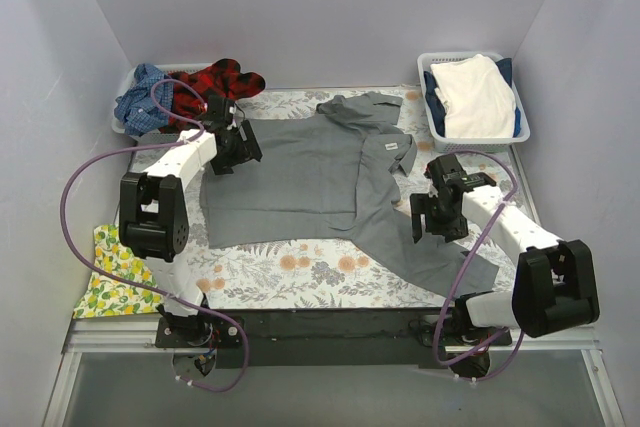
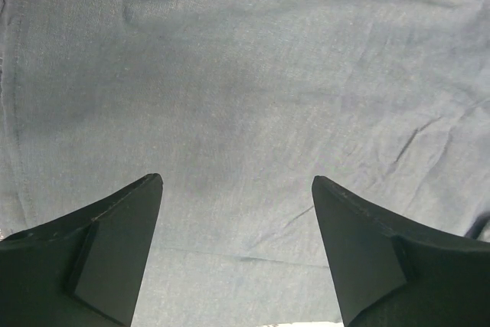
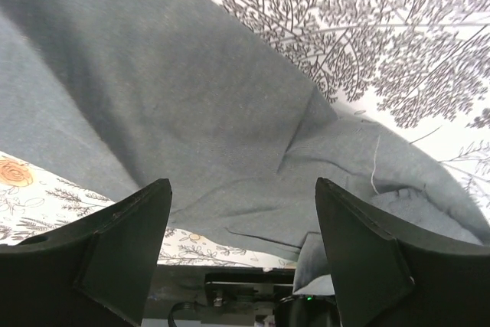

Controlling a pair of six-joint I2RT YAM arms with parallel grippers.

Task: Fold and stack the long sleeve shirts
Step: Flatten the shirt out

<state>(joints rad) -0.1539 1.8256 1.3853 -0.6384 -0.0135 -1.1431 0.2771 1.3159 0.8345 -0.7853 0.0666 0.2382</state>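
Grey button-up shirt [image 1: 300, 172] looks soft, light and floppy; I'd pinch its sleeve [image 1: 440, 252] by the edge. My left gripper [image 2: 237, 181] and right gripper [image 3: 243, 183] hang spread above it, empty.

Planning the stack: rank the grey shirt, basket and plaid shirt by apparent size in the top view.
1. Grey shirt, spread out
2. Basket
3. Plaid shirt, bunched up, so it looks smallest

Fern-print table cover [image 1: 300, 272], grey shirt [image 1: 290, 177] atop
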